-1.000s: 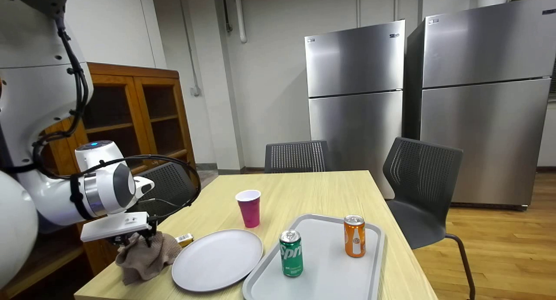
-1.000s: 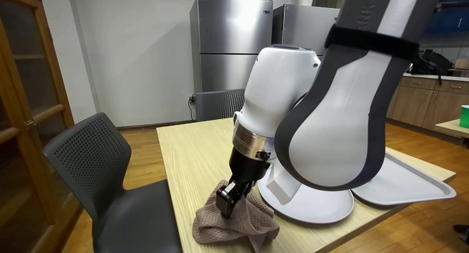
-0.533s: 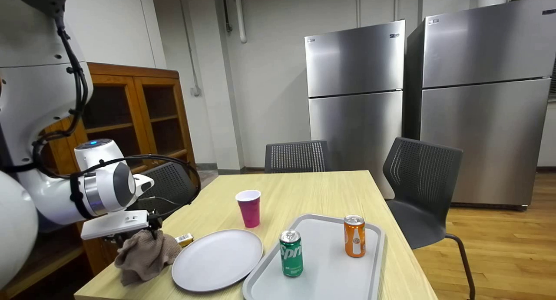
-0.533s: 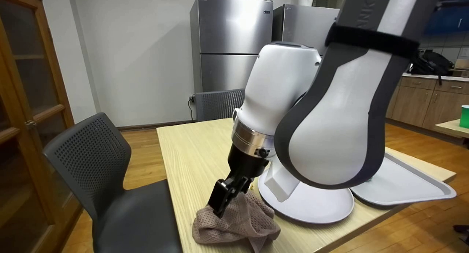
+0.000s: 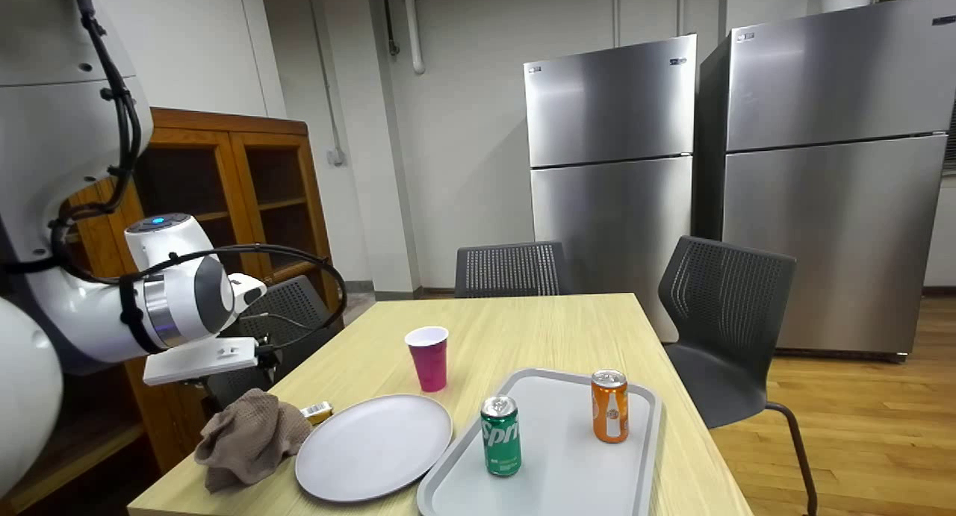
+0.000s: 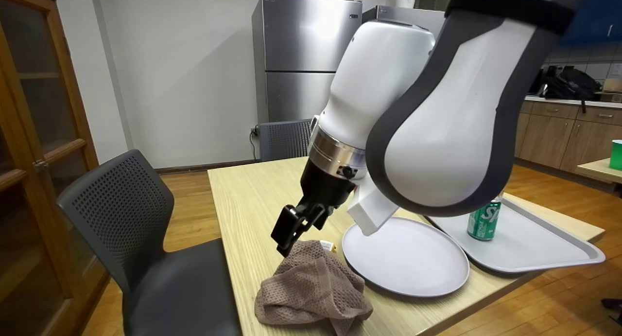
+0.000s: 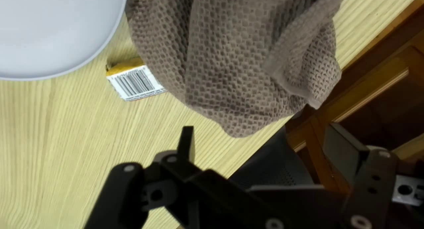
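A crumpled brown waffle-weave cloth (image 7: 232,56) lies near the table's corner, seen also in both exterior views. My gripper (image 7: 265,146) is open, its fingers wide apart with nothing between them. In an exterior view the black gripper (image 6: 300,234) hangs just above the cloth (image 6: 311,290), tilted. A small yellow-and-white box with a barcode (image 7: 135,81) sticks out from beside the cloth, partly covered by it in the wrist view. Close by, a pale round plate (image 5: 373,449) rests on the table.
A grey tray (image 5: 560,441) carries a green Sprite can (image 5: 501,437) and an orange can (image 5: 610,408). A magenta cup (image 5: 429,361) stands behind the plate. Dark chairs (image 6: 121,219) surround the table, one beside the cloth's edge. A wooden cabinet (image 5: 246,195) is behind the arm.
The jaws have spread apart and the gripper has risen off the cloth. The cloth stays on the table, almost unmoved. The arm has lifted, uncovering more of the box and the Sprite can.
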`<state>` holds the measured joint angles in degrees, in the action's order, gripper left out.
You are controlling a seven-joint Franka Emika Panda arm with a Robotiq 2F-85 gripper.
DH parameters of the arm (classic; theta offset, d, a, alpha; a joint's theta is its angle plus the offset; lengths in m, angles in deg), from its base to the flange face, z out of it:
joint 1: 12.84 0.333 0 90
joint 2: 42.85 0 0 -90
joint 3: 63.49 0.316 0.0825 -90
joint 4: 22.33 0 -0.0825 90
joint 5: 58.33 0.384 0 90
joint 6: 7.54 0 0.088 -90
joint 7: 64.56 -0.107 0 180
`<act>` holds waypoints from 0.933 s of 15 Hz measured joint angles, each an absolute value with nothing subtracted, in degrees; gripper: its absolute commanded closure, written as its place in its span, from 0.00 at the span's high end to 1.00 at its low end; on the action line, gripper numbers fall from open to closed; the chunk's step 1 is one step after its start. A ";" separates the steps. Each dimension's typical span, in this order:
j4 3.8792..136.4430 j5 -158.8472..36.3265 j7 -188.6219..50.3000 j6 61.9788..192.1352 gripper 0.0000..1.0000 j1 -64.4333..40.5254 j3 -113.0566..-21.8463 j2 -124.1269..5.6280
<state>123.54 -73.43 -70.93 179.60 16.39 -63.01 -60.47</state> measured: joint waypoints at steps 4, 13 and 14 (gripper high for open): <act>124.96 -73.43 -70.93 179.53 1.00 15.65 -63.50 -56.97; 129.44 -73.68 -70.40 179.44 1.00 10.70 -63.61 -49.35; 129.96 -73.69 -70.32 179.38 1.00 10.15 -63.73 -48.66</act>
